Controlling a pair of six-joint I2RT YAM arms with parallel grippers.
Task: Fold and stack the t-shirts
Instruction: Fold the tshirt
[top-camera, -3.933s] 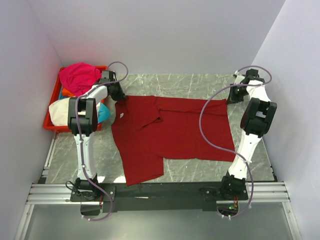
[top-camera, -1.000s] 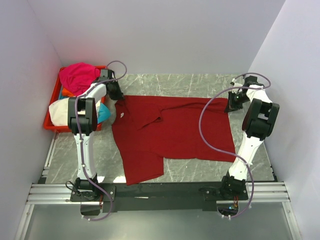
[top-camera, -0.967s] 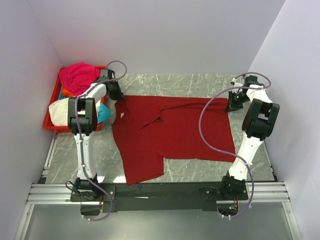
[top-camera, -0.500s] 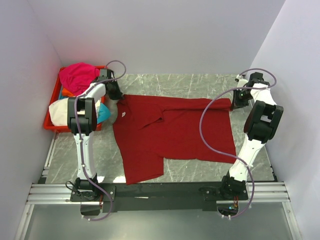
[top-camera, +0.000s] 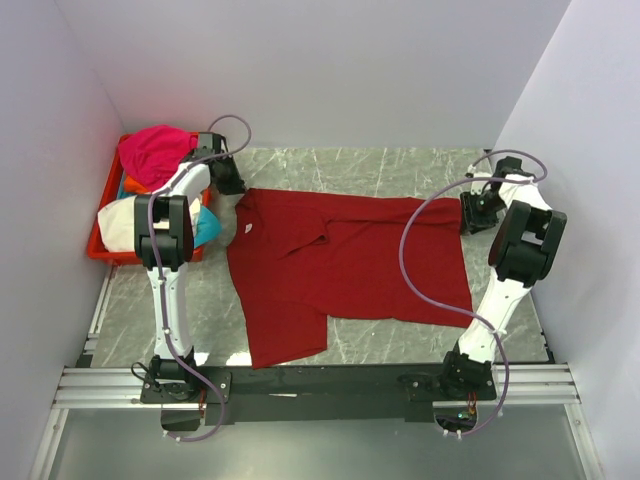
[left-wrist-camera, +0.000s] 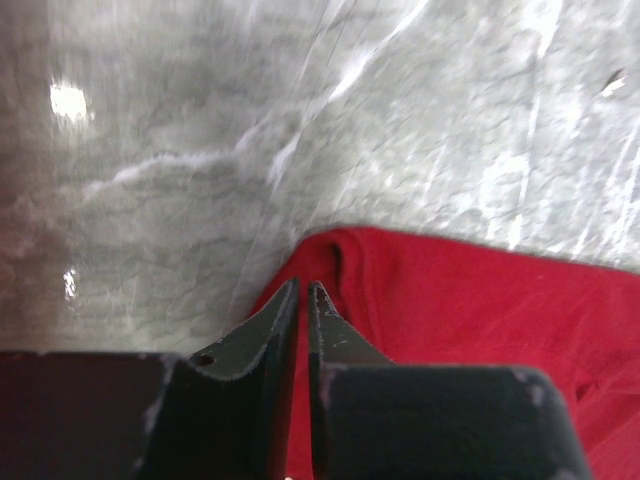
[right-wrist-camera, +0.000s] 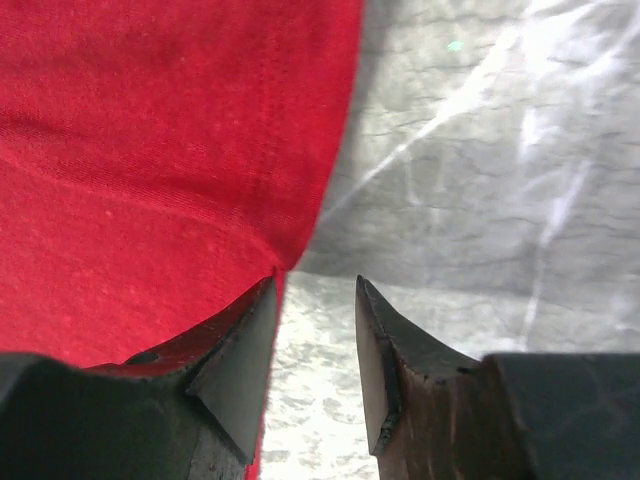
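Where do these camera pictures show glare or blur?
Left wrist view: a hot glare spot and streaky reflections on the grey marble-patterned table, left claw soft near the lens. Right wrist view: bright streaks on the table, stitching of the large dark red cloth t-shirt clear. Top external view: even light, faint shadows.

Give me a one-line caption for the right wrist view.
Right gripper, open, at the edge of the dark red t-shirt on the marble table.
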